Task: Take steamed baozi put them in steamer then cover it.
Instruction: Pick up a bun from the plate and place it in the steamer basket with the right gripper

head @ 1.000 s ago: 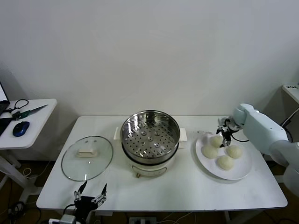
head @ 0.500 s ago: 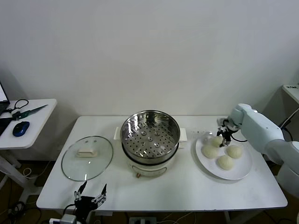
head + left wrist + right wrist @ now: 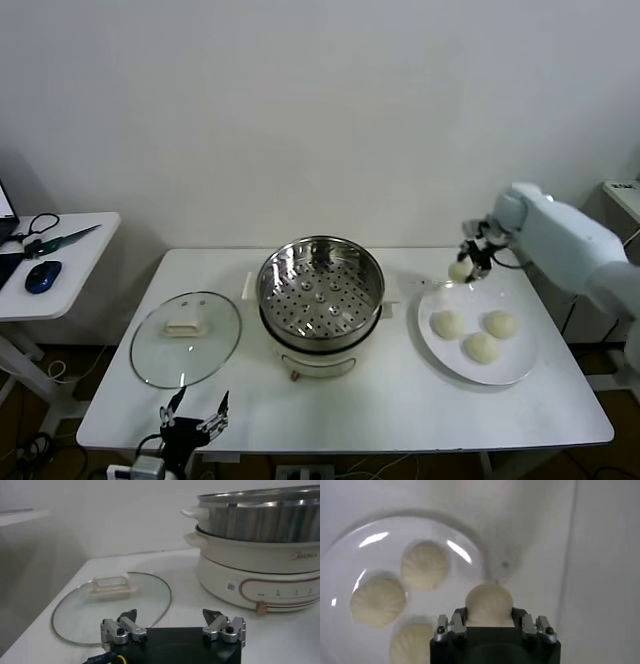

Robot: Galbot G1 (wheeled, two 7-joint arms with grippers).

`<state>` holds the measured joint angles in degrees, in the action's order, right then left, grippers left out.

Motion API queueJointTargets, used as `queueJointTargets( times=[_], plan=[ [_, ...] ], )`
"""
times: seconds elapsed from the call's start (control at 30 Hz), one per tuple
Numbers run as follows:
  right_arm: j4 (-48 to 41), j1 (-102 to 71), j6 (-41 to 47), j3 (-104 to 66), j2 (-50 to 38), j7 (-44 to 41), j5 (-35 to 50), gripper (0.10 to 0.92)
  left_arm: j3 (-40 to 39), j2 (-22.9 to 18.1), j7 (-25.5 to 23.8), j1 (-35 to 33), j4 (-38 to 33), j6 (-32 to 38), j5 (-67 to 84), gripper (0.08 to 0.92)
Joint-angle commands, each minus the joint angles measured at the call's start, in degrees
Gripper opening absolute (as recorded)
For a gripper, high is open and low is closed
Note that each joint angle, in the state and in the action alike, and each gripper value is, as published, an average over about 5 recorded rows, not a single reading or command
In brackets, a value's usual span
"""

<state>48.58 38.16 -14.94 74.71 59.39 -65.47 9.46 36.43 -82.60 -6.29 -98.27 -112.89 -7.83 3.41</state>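
Right gripper (image 3: 470, 262) above plate (image 3: 520, 365), fingers (image 3: 451, 625) clamping baozi (image 3: 460, 270).

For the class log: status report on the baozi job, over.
Right gripper shut on one baozi, lifted above the plate. Three baozi on plate. Left gripper open, parked by the lid. Steamer uncovered, path clear.

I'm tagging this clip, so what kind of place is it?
Probably a lab or office room staged as a kitchen: a white table with an electric steamer, plain walls, and a side desk with a computer mouse.
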Motion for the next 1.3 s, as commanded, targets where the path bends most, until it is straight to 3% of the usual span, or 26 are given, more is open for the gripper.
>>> queueJointTargets(
  times=[0.03,0.17,0.33,0.53,0.73,1.3],
  plan=[
    [18.5,23.3,-11.3,13.7,3.7,-2.5,9.9,0.602,-0.1,0.3,0.0,-0.3,-0.5,0.0,-0.5,0.823],
    [28.7,24.7,-17.7,13.4,8.3,-0.3,6.4,0.602,-0.2,0.3,0.0,-0.3,-0.8,0.0,-0.7,0.823],
    [32.2,14.3,-22.3,8.6,10.8,3.1,-8.1,0.602,-0.1,0.3,0.0,-0.2,-1.1,0.1,-0.7,0.823],
    [24.7,1.7,-26.5,3.2,11.0,8.0,-25.7,0.602,-0.1,0.0,0.0,-0.4,-1.6,-0.1,-0.8,0.823],
    [14.3,-8.2,-28.2,-4.0,13.6,13.1,-35.4,0.602,-0.2,-0.1,0.0,-0.2,-1.6,-0.2,-1.0,0.823],
    [0.9,-15.9,-29.2,-9.4,18.8,15.9,-41.7,0.602,-0.1,0.4,0.1,0.6,-0.5,-0.1,-0.7,0.823]
  ],
)
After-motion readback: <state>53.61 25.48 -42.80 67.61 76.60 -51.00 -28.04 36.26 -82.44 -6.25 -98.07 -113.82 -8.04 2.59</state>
